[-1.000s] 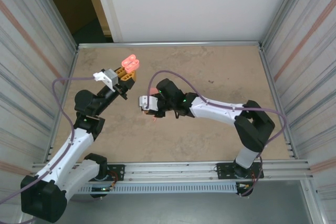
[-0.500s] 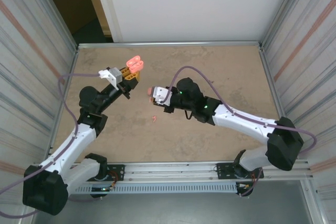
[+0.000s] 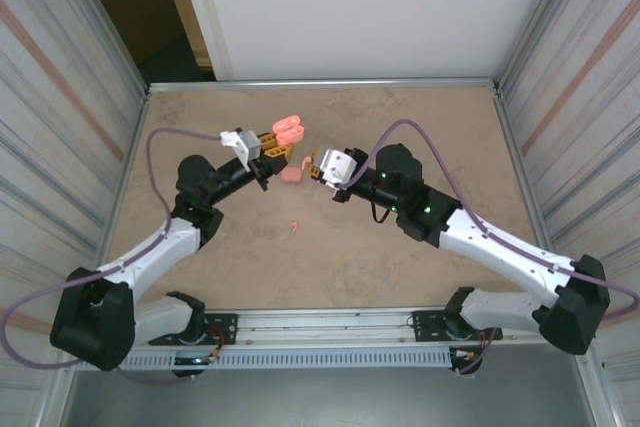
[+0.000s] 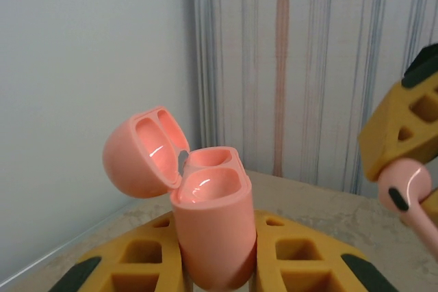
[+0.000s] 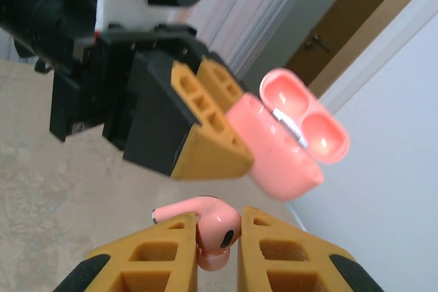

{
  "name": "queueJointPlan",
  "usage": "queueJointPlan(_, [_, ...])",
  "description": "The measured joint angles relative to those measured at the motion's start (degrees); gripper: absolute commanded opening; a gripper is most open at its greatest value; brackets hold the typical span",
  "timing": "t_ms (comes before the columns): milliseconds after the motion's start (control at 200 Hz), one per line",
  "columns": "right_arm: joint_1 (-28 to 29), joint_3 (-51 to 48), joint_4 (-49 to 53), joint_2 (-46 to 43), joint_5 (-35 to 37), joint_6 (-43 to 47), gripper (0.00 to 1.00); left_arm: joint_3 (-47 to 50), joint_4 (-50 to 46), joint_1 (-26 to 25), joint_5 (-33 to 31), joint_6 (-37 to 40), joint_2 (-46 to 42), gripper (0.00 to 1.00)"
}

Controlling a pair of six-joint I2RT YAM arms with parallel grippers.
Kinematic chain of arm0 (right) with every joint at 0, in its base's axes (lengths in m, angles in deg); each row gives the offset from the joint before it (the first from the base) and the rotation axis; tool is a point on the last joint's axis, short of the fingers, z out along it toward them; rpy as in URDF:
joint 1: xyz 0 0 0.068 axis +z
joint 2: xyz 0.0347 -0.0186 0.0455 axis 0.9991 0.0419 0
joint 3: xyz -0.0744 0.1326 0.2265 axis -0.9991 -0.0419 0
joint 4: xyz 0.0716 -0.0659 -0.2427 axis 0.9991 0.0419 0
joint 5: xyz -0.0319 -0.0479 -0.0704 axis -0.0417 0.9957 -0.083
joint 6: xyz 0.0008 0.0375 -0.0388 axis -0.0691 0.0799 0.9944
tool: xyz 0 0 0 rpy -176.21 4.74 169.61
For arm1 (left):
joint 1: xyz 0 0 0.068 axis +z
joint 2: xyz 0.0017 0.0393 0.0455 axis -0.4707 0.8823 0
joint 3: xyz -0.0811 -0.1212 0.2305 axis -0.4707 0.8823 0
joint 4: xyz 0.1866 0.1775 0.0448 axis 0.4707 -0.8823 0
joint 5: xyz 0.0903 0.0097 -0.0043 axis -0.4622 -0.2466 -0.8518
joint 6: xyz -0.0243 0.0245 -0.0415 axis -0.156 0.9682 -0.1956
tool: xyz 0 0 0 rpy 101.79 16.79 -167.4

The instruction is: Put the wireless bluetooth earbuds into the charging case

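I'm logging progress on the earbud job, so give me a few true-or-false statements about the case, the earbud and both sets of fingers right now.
1. The charging case has its lid swung open. True.
2. The case lies flat on the table. False: the left fingers clamp it by its lower body and hold it up.
3. The right fingers grip an earbud. True.
4. That earbud is already seated in the case. False: it is still between the right fingers, close beside the case but apart from it, and both sockets look empty.
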Motion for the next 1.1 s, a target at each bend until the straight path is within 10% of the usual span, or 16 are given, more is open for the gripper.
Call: queueJointPlan(1102, [0.3, 12.0, 3.2, 8.0, 11.5, 16.1, 0.17, -4.5, 1.1, -3.4, 2.9, 2.3, 6.3, 0.00])
